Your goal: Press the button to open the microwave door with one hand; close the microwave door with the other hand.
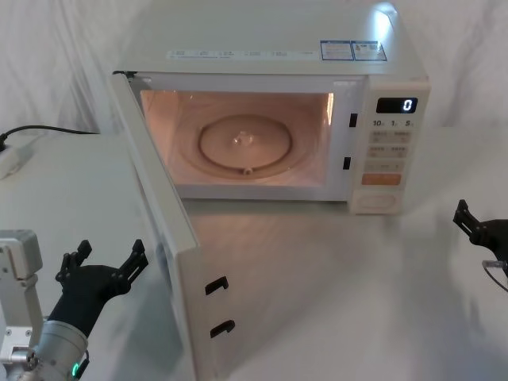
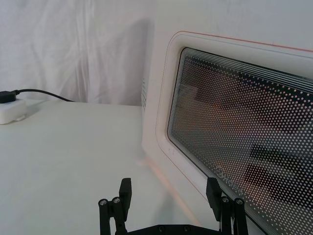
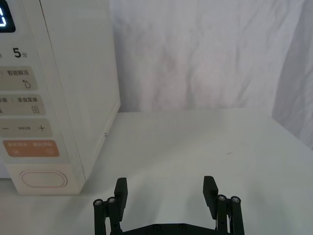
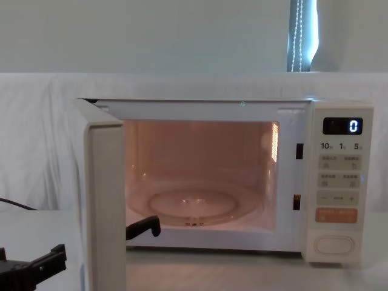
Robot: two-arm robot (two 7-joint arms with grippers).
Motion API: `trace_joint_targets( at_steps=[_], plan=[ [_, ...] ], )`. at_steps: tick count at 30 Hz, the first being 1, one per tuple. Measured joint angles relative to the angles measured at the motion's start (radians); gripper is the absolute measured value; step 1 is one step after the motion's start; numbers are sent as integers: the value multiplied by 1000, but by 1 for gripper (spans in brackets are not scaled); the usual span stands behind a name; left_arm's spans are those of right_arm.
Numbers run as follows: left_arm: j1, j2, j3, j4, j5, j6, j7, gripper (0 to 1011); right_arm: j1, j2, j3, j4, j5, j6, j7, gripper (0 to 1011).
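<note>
The microwave door [image 1: 186,286] stands swung wide open to the left, and its dark glass window [image 2: 234,122] fills the right part of the left wrist view. The cavity is lit. My left gripper [image 1: 105,258] is open, low on the table just outside the door's outer face, one fingertip close to the window [image 2: 169,188]. The button [image 1: 375,202] is the plain cream pill at the bottom of the control panel [image 3: 44,178] [image 4: 334,244]. Off to the right of the microwave, my right gripper [image 1: 476,234] is open with nothing in it [image 3: 165,186], clear of the panel.
A white power adapter [image 1: 12,159] with a black cable lies at the far left of the table. An orange key [image 1: 381,178] sits just above the button. A glass turntable [image 1: 246,143] lies inside the cavity. White cloth hangs behind.
</note>
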Motion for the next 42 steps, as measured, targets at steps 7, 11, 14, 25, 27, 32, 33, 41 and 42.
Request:
trace_joint_targets(
  at_steps=[7,11,14,25,27,32,33,41,42],
  plan=[
    [0,0,0,0,0,0,0,1001,0,0,0,0,0,0,0,1002],
    [0,0,0,0,0,0,0,1001,0,0,0,-1,-1,0,0,1002],
    [0,0,0,0,0,0,0,1001,0,0,0,-1,-1,0,0,1002],
    [0,0,0,0,0,0,0,1001,0,0,0,-1,-1,0,0,1002],
    [0,0,0,0,0,0,0,1001,0,0,0,-1,-1,0,0,1002],
    [0,0,0,0,0,0,0,1001,0,0,0,-1,-1,0,0,1002],
    [0,0,0,0,0,0,0,1001,0,0,0,-1,-1,0,0,1002],
    [0,0,0,0,0,0,0,1001,0,0,0,-1,-1,0,0,1002],
    [0,0,0,0,0,0,0,1001,0,0,0,-1,-1,0,0,1002]
  ],
)
